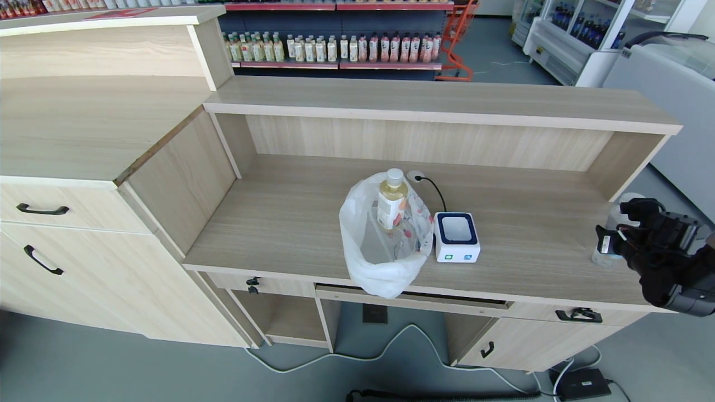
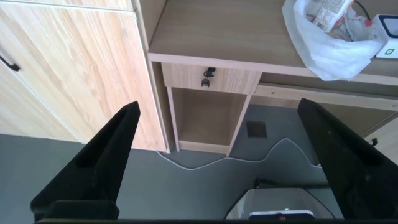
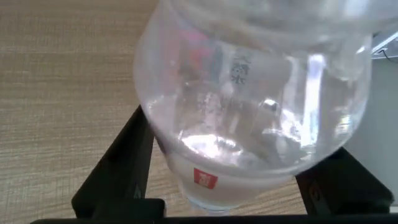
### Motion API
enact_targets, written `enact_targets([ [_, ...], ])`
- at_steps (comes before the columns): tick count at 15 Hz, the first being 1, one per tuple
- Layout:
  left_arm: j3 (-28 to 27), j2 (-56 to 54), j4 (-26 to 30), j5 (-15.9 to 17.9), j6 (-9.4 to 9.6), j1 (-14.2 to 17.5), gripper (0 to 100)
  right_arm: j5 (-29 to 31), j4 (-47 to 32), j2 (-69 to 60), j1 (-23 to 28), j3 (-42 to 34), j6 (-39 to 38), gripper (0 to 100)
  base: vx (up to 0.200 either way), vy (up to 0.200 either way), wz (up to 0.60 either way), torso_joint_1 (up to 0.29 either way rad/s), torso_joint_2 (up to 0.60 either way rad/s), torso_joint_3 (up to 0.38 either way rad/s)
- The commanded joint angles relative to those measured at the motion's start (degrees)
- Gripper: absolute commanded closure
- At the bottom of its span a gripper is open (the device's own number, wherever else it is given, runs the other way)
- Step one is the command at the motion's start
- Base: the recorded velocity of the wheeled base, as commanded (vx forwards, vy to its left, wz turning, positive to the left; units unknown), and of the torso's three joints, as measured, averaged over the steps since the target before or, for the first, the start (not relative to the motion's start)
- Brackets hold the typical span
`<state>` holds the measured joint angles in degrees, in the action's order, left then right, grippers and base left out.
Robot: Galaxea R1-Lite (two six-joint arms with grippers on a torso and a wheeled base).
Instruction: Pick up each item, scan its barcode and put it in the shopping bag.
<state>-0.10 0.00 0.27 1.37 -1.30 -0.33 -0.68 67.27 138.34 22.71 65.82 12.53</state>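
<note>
Nearest, the clear plastic bottle (image 3: 249,106) at the surface's (image 1: 530,240) three o'clock sits within the right end effector (image 1: 610,241); closure cannot be told. Probably slick, thin-walled: grip mid-body gently.

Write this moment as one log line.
left gripper: jaws open | right gripper: at clear bottle, counter's right | drink bottle: in shopping bag | scanner: beside bag

Clear bottle (image 1: 605,258) mostly hidden behind the right claw (image 1: 614,234), its print illegibly blurred.
</note>
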Motion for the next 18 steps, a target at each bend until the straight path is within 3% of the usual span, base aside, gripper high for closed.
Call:
enact_targets([
  [1,0.01,0.0,0.0,0.04,-0.01,-0.02,0,-0.11,-0.03,0.09,0.05,0.89,0.04,100,0.0,0.0,0.0,0.0,0.0,0.0],
  [6,0.01,0.0,0.0,0.04,-0.01,-0.02,0,-0.37,0.14,-0.61,0.4,0.89,0.12,100,0.0,0.0,0.0,0.0,0.0,0.0],
  [9,0.01,0.0,0.0,-0.05,-0.01,-0.02,0,-1.16,-2.93,-8.52,0.32,-2.45,-1.46,100,0.0,0.0,0.0,0.0,0.0,0.0],
  [13,0.01,0.0,0.0,0.04,-0.01,-0.02,0,-13.47,-20.69,-34.54,-2.67,-9.92,-13.41,100,0.0,0.0,0.0,0.0,0.0,0.0],
  [16,0.01,0.0,0.0,0.04,-0.01,-0.02,0,-26.39,-41.69,-53.88,-11.11,-10.45,-22.99,100,0.0,0.0,0.0,0.0,0.0,0.0],
  [18,0.01,0.0,0.0,-0.05,-0.01,-0.02,0,-29.73,-47.4,-61.0,-19.63,-10.89,-24.13,100,0.0,0.0,0.0,0.0,0.0,0.0],
])
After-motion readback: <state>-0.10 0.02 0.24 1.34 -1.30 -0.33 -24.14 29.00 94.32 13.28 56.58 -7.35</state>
